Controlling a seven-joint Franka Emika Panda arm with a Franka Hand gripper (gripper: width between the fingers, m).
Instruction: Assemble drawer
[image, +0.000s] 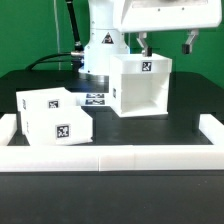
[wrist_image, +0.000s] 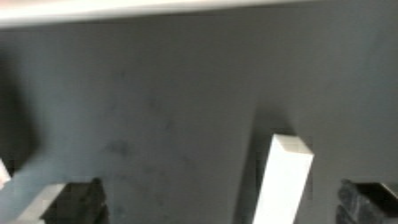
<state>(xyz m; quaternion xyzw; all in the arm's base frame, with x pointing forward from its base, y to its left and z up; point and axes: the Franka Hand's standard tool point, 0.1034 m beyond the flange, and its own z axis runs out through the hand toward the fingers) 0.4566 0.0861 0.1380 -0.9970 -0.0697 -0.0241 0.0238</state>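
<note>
Wall strip (image: 110, 158) fronts two trays (image: 40, 100) (image: 62, 127) beside open-fronted case (image: 140, 88).

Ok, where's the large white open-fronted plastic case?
The case stands right of centre in the exterior view, below the gripper, marker board beside it on that view's left.

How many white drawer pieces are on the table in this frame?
3. The large case stands right of centre. The two small trays sit close together on the exterior view's left: the rear tray and the front tray. Nothing suggests another is hidden.
</note>
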